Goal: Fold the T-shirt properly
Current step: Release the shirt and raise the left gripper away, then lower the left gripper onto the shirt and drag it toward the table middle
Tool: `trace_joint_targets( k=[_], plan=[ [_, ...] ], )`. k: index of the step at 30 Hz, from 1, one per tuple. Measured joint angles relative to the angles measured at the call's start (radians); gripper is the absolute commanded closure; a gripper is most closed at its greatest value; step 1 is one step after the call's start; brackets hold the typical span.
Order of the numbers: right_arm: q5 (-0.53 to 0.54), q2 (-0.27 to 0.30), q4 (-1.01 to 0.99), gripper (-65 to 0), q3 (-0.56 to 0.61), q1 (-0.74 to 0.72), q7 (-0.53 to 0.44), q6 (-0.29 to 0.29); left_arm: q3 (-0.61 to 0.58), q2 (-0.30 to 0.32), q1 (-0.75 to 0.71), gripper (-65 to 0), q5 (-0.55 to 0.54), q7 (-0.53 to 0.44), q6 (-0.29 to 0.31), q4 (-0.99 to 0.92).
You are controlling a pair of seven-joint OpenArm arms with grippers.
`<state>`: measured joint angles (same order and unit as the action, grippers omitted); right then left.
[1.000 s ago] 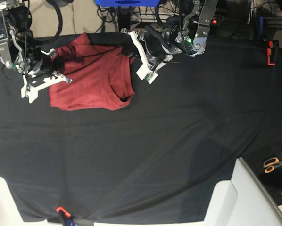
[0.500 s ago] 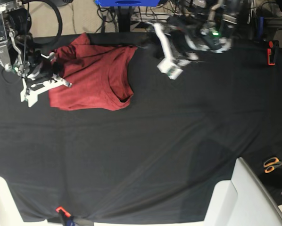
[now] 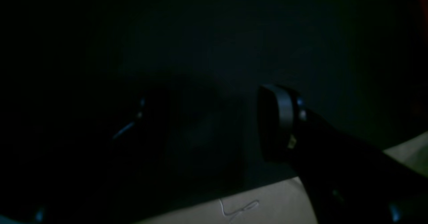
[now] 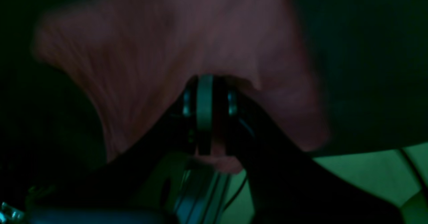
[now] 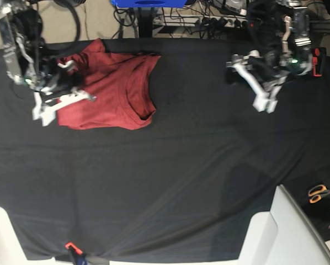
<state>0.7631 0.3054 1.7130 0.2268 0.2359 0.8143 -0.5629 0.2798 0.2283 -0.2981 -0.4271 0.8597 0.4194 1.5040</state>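
Between right end effector (image 4: 206, 117) jaws (seemingly): nothing.

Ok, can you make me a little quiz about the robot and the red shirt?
1. True or false: the right gripper is pinching the T-shirt.
2. What is under the left gripper: A) the shirt, B) bare black table cloth, C) scissors?
3. Fill in: the orange-handled scissors lie off the cloth, near the base view's lower ____ corner.

Key: 1 false; 2 B; 3 right.
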Motion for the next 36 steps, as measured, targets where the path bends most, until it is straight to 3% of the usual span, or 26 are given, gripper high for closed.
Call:
trace_joint_targets(
  k=[3,7,9,14,20,27,31,34,36],
  plan=[
    [-0.001,-0.001,-0.063,-4.8,-0.001,-0.009,-0.022,0.003,0.061,0.002,0.002,-39.2,-0.002,-0.002,0.000,-0.005],
    [-0.001,0.007,-0.100,-4.8,-0.004,0.021,-0.086,0.004,0.106,-0.006,0.008,-39.2,-0.018,-0.006,0.134,-0.001],
    [0.003,0.004,-0.105,-4.8,-0.004,0.036,-0.103,0.010,0.131,-0.006,0.004,-39.0,-0.015,-0.006,0.156,-0.003],
    [-0.006,0.005,-0.045,-4.8,-0.004,0.112,-0.111,0.000,0.141,-0.005,0.002,-39.0,-0.009,-0.006,0.157,-0.006],
    [0.003,-0.040,0.088,-4.8,0.007,0.141,0.002,-0.006,0.135,-0.010,0.008,-39.0,-0.009,-0.006,0.157,-0.006],
    [-0.005,-0.024,0.200,-4.8,-0.007,0.075,0.001,-0.009,-0.076,-0.051,0.010,-39.8,-0.023,-0.004,0.158,-0.006],
    [-0.005,-0.026,0.210,-4.8,-0.006,0.068,0.002,-0.006,-0.142,-0.058,0.022,-42.5,-0.259,0.002,0.157,-0.019],
    [-0.005,-0.025,0.204,-4.8,-0.006,0.069,0.002,-0.006,-0.187,-0.010,0.045,-58.6,-0.485,-0.010,0.166,-0.072],
    [-0.005,-0.023,0.204,-4.8,-0.006,0.073,0.002,-0.006,-0.214,0.030,0.048,-65.0,-0.580,-0.009,0.248,-0.104]
  ],
)
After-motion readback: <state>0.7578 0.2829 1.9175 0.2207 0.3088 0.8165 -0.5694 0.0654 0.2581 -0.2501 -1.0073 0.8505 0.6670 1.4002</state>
